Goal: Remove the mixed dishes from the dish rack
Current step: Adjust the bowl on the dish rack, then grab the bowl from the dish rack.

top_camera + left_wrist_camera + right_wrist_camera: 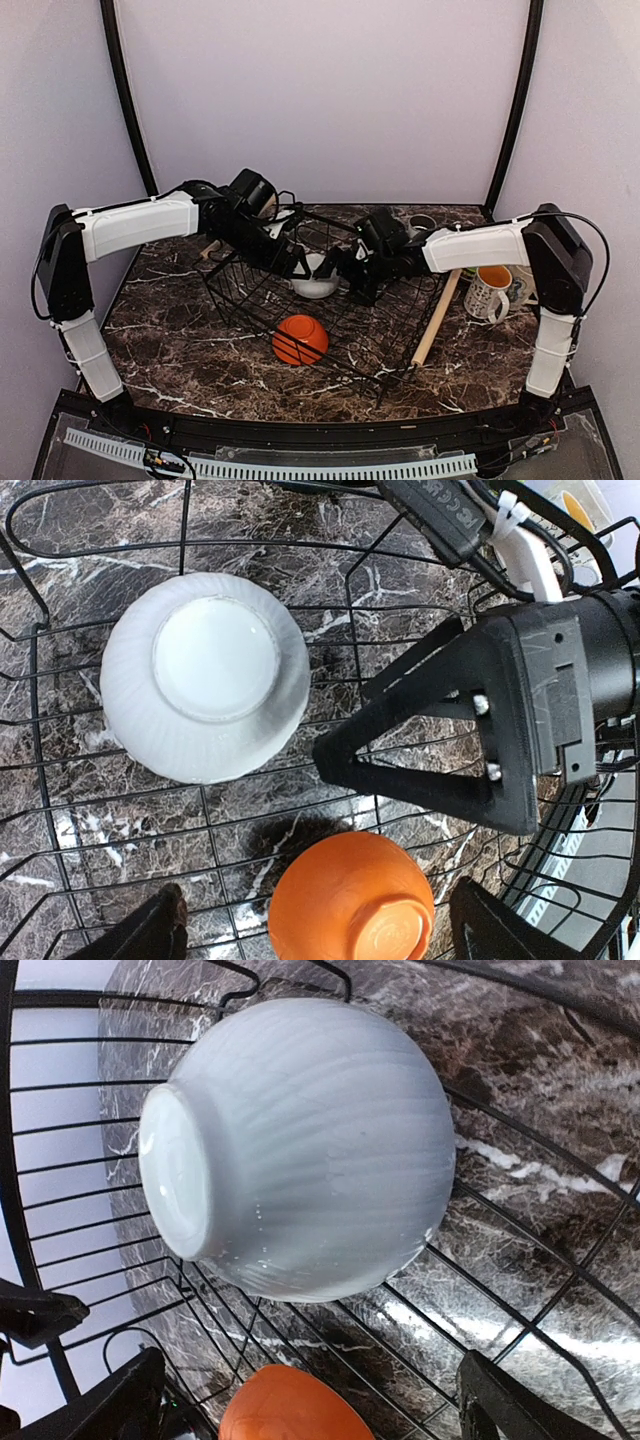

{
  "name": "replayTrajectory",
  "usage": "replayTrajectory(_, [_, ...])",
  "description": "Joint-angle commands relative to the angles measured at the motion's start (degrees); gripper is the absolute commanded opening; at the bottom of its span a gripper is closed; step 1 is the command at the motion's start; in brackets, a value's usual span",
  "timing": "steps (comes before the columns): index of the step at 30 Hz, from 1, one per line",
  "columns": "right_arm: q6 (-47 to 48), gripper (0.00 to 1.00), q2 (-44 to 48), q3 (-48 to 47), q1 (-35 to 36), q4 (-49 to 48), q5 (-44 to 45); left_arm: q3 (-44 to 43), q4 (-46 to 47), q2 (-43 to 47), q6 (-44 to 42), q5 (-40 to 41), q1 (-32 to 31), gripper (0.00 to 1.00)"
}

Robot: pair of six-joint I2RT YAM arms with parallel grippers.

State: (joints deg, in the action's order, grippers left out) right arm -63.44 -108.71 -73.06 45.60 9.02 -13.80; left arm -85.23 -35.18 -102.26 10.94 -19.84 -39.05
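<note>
So, the white bowl (205, 675) is found upside down on the floor of the dish rack (250, 305), just ahead of both claws. The left claw (297, 262) is spread wide with nothing gripped. In its wrist view the white bowl is seen up and to the left of the fingers (150, 930). The orange bowl (350, 900), also flipped over, is framed between them and isn't touched by either. The right claw (352, 280) is released too, its fingers (500, 1410) parted wide. The white bowl is seen right in front of it, and no contact with the bowl can be made out.

Counted up: two bowls are held in the rack, one white and one orange, with the orange one nearer the arm bases. Two wooden handles are fitted to the rack; the right handle (437, 315) is seen in full, the left one only in part. One patterned mug (487, 292) is parked on the marble table (160, 340) to the right of the rack. More crockery behind it is too hidden to be counted.

Both arms are stretched inward from opposite sides, with the wrists dipped into the rack and the claws brought close together by the white bowl.
</note>
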Motion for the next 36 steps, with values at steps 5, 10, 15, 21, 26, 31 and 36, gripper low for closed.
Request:
replayTrajectory(5, [-14.9, 0.99, 1.2, 6.5, 1.1, -18.0, 5.1, 1.3, 0.4, 3.7, -0.2, 0.7, 0.2, 0.92])
replayTrajectory(10, [-19.7, 0.99, -1.4, 6.4, 1.2, -20.7, 6.3, 1.3, 0.6, 4.5, -0.1, 0.3, 0.2, 0.93])
replayTrajectory(15, [-22.1, 0.99, -4.6, 5.0, 1.7, -22.0, 7.6, 1.3, 0.7, 4.9, 0.1, -0.4, 0.2, 0.94])
replayTrajectory(21, [-23.4, 0.99, -5.6, 2.8, 3.0, -16.1, 11.0, 1.3, 0.7, 5.5, 0.1, -0.8, 0.3, 0.94])
replayTrajectory(26, [-22.4, 0.99, -5.3, 1.0, 4.0, -9.3, 15.5, 1.3, 0.9, 6.0, 0.3, -1.3, 0.5, 0.95])
replayTrajectory(31, [-18.0, 0.99, -7.5, 1.0, 3.7, -15.6, 18.0, 1.5, 1.4, 6.6, 0.7, -2.2, 0.8, 0.95])
replayTrajectory(36, [-17.0, 0.99, -8.6, 0.4, 3.7, -19.2, 19.8, 1.6, 1.4, 6.8, 0.7, -1.9, 0.8, 0.95])
